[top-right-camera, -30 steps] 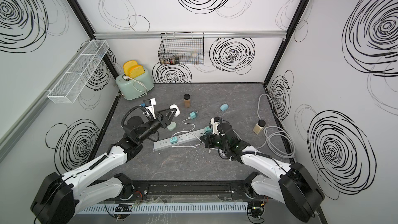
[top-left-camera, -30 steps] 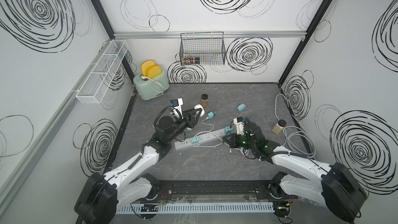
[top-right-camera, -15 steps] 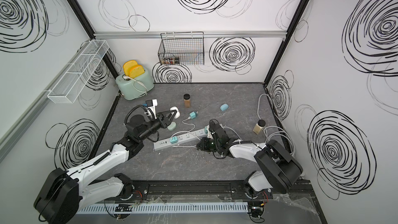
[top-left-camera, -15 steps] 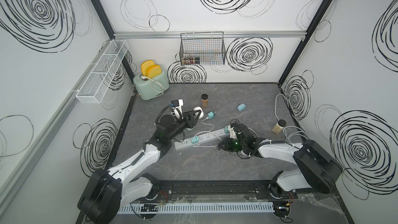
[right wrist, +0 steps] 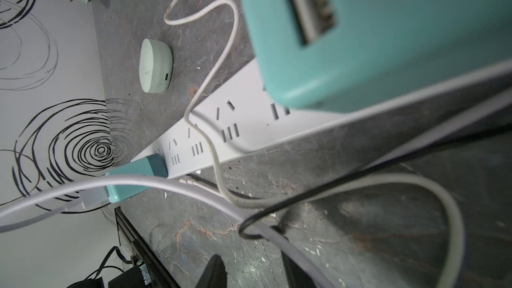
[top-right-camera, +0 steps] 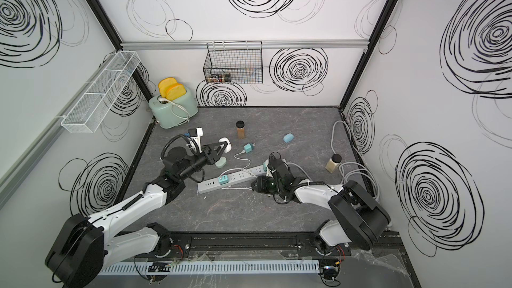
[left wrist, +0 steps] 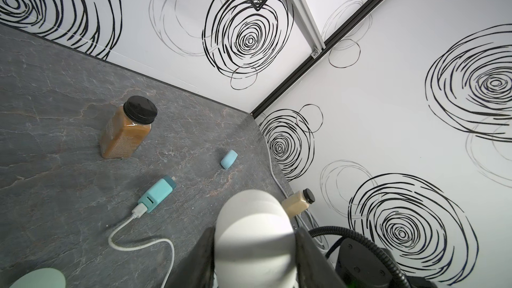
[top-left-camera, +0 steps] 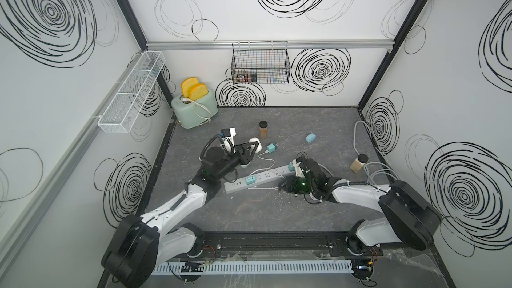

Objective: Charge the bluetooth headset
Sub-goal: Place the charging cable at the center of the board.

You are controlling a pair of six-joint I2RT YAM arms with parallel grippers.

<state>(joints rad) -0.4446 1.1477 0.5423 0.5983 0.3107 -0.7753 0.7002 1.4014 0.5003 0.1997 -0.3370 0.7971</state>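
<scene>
We see the grey tabletop (top-left-camera: 277, 217) with a power strip (top-left-camera: 235, 185) lying across its middle. The left claw (top-left-camera: 251, 150) is clamped on the white headset (left wrist: 253, 225), held above the tabletop on the far side of the strip. The right claw (right wrist: 252, 271) sits low beside the strip, fingers apart, gripping nothing. A white cable (right wrist: 221, 59) crosses the strip, and its plug lies on the tabletop just beside the strip.

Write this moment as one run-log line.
left pincer: shut on white rounded plastic headset case | right pincer: open, beside thin white charging cable | charging: cable not yet in case
</scene>
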